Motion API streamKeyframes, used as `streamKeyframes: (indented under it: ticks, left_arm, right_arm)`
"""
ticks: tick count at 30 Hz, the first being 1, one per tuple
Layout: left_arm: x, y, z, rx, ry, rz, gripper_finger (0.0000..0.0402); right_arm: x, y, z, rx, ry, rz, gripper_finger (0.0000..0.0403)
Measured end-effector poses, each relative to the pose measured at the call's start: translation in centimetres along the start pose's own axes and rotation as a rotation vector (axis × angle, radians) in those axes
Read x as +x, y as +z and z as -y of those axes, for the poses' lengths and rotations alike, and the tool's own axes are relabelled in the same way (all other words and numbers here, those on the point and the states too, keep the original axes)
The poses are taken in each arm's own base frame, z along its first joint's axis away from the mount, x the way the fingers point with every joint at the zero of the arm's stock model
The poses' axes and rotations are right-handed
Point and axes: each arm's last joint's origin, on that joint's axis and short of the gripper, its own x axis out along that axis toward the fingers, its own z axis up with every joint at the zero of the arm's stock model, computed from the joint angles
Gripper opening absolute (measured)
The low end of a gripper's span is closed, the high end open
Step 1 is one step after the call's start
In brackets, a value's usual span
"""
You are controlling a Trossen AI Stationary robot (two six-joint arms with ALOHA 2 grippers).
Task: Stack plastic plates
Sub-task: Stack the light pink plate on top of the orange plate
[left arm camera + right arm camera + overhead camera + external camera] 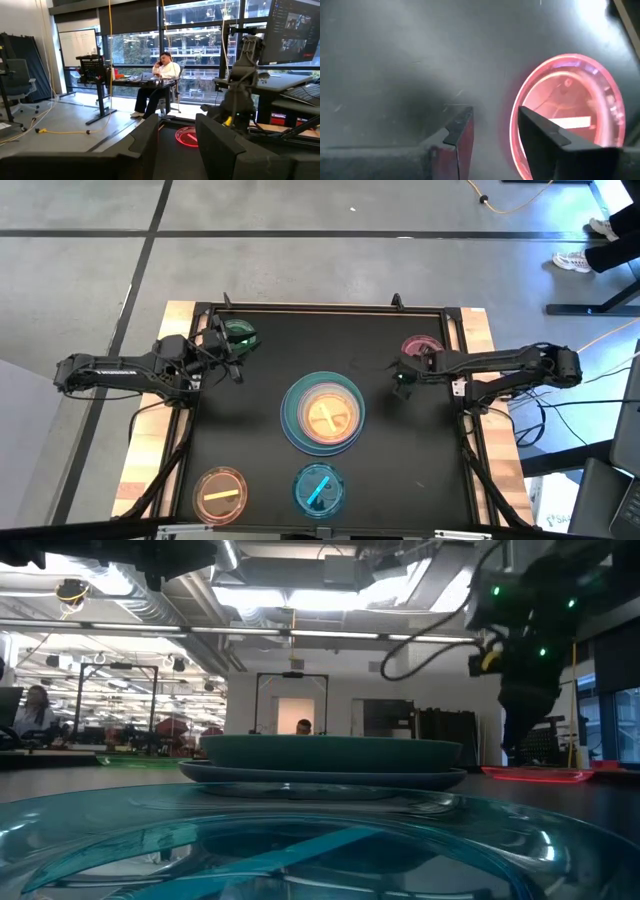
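At the far left of the table the left gripper (228,350) sits just beside the translucent green plate (240,333); its wrist view looks level across the table, with its fingers (150,142) parted by a moderate gap and nothing between them. Near the front edge lie the orange plate (220,492) and, to its right, the translucent blue plate (319,489) with its stripe. In the middle stands the stack (323,412): larger blue and teal plates with paler ones nested on top. Further right the right gripper (403,372) hovers low over the dark tabletop (400,470), its tips just beside the translucent pink plate (567,107), which lies flat near the table's far right. Its fingers (457,131) are apart and empty, one close to the rim. The step in hand looks like picking up this pink plate. To do it well, the gripper should straddle the rim, one finger inside the dish and one outside, pinch the thin lip firmly, then lift it level and clear before carrying it over to the stack's centre.
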Motion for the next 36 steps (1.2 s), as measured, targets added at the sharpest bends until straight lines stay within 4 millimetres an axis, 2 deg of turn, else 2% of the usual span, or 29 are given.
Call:
streamKeyframes:
  ticks: [10, 18, 25, 28, 36]
  left_arm:
    - [0.0, 0.0, 0.0, 0.000, 0.000, 0.000, 0.0124]
    - [0.0, 0.0, 0.0, 0.001, 0.000, -0.001, 0.0124]
    - [0.0, 0.0, 0.0, 0.001, 0.000, -0.001, 0.0124]
    - [0.0, 0.0, 0.0, 0.001, 0.000, 0.000, 0.0124]
    - [0.0, 0.0, 0.0, 0.001, 0.000, -0.001, 0.0124]
  right_arm:
    - [3.3, 0.7, 1.9, 0.112, -0.015, -0.057, 0.0143]
    - [5.2, 0.7, 2.1, 0.115, -0.070, -0.122, 0.0143]
    - [6.0, 0.8, 1.9, 0.078, -0.127, -0.140, 0.0140]
    - [6.0, 0.8, 1.9, 0.077, -0.128, -0.141, 0.0124]
    - [6.0, 0.7, 1.9, 0.070, -0.122, -0.149, 0.0045]
